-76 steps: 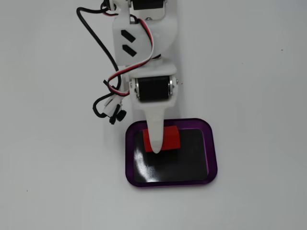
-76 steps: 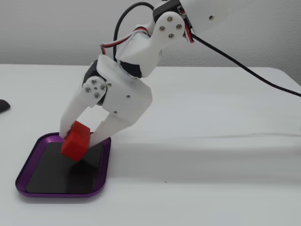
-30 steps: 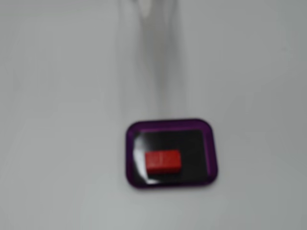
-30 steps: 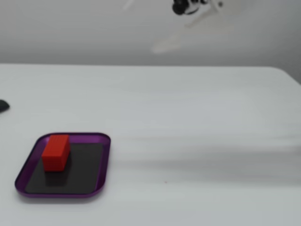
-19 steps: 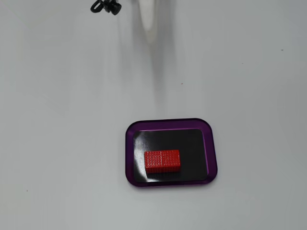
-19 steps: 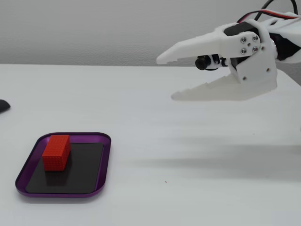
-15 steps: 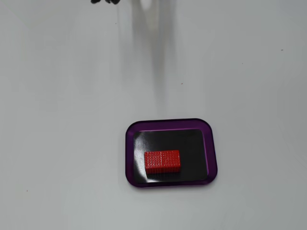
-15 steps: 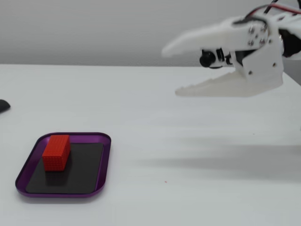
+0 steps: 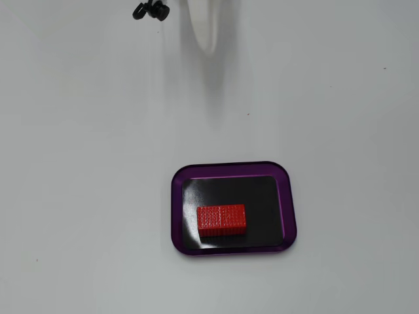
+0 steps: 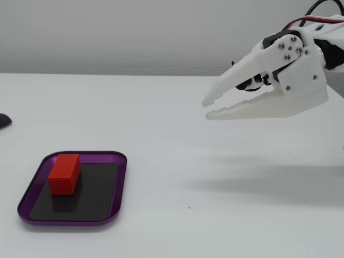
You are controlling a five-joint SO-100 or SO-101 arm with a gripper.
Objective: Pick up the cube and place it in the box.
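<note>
The red cube [image 9: 221, 220] lies flat on the black floor of the purple-rimmed box [image 9: 290, 203], toward its lower left in a fixed view. In the other fixed view the cube [image 10: 65, 174] sits at the far left end of the box [image 10: 119, 183]. The white gripper [image 10: 207, 108] hangs in the air well to the right of the box, high above the table, its fingers nearly closed with a thin gap and nothing between them. Only its blurred tip [image 9: 204, 29] shows at the top edge from above.
The table is plain white. A small black object [image 9: 150, 11] lies at the top edge near the arm. A dark object [image 10: 3, 120] sits at the left edge of the side view.
</note>
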